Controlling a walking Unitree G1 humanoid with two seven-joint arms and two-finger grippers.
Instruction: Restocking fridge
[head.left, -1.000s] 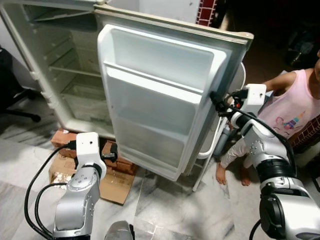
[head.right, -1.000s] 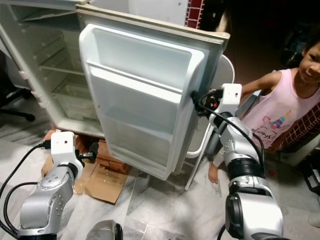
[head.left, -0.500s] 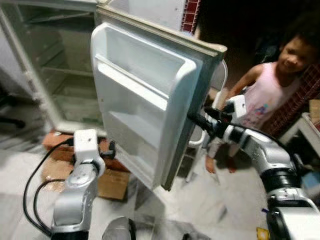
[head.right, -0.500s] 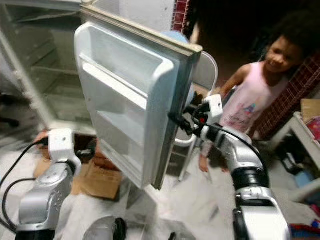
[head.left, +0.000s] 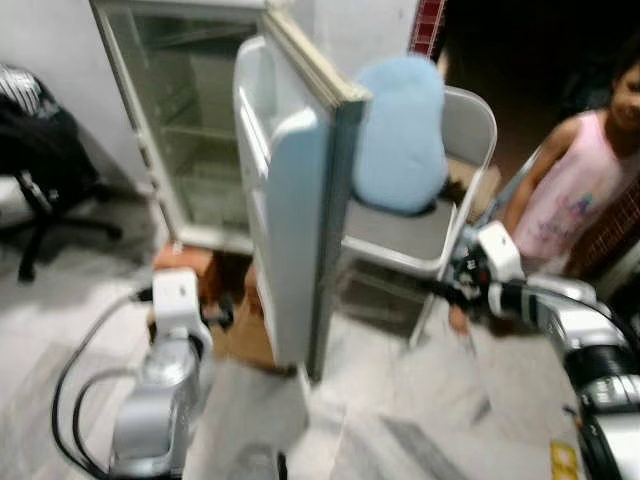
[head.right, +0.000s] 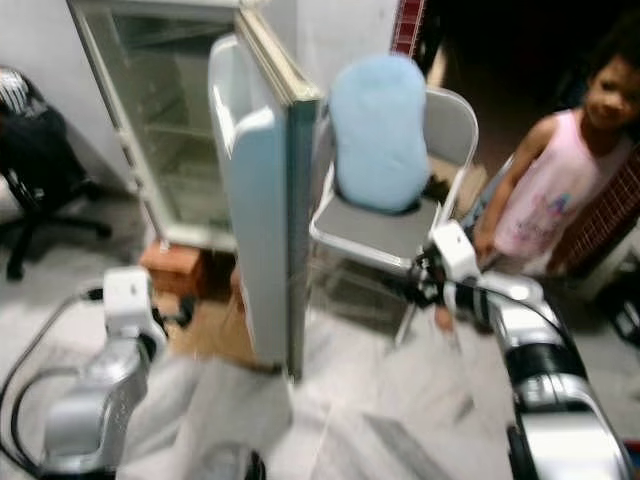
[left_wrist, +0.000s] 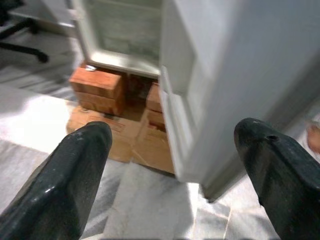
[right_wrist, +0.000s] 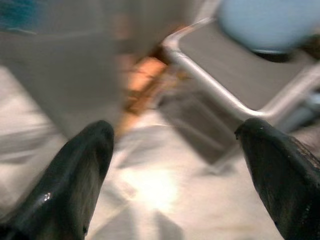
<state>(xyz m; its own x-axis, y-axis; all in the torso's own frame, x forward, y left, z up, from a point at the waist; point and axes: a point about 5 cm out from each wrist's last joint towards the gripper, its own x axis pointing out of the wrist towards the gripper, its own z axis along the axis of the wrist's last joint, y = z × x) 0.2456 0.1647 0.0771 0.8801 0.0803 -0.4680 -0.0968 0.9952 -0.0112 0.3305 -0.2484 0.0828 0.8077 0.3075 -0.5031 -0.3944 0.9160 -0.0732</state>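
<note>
The white fridge (head.left: 190, 130) stands open, its wire shelves bare. Its door (head.left: 295, 210) faces me edge-on, with bare door racks on the inner side. My right gripper (head.left: 448, 288) is open and holds nothing. It hangs low to the right of the door, apart from it, in front of the folding chair (head.left: 400, 240). In the right wrist view its fingers (right_wrist: 85, 165) spread wide over the floor beside the chair seat (right_wrist: 235, 65). My left gripper (left_wrist: 175, 132) is open and holds nothing, low before the door's bottom corner (left_wrist: 195, 165).
Red bricks (left_wrist: 97, 90) prop the fridge up, with flattened cardboard (left_wrist: 105, 137) on the marble floor before them. A blue cushion (head.left: 400, 130) leans on the chair back. A person in a pink top (head.left: 590, 190) stands at the right. A black office chair (head.left: 40, 170) is at the left.
The door has swung toward shut, so it now shows edge-on and the chair behind it is uncovered. My right gripper has left the door's outer edge and dropped lower toward the chair.
</note>
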